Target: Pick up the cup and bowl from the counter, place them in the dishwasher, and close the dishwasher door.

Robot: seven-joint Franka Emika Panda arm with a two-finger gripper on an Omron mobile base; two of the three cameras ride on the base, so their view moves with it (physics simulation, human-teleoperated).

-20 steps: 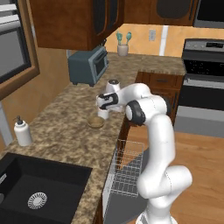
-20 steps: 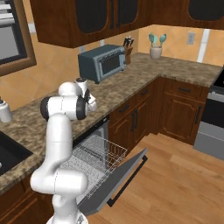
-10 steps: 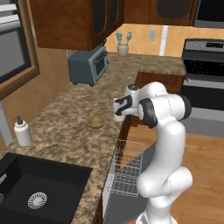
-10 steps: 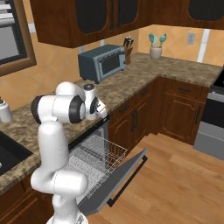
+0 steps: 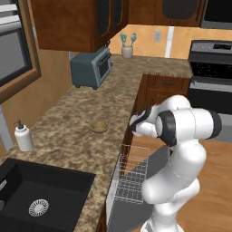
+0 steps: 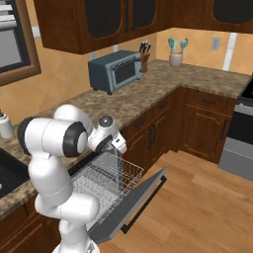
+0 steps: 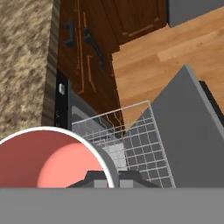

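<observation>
The cup [image 7: 52, 159] is pinched in the hand [image 6: 117, 147] above the dishwasher's wire rack [image 6: 106, 180], not yet set down. The bowl [image 5: 99, 126] is left on the surface [image 5: 68, 127], and the dishwasher door [image 6: 133, 207] is left lowered.

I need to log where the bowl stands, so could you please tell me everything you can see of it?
The bowl is small, shallow and round, tan-brown and wood-like. It sits upright on the counter of brown speckled granite, near the front edge, above the open dishwasher's white wire rack. Nothing else touches it.
</observation>
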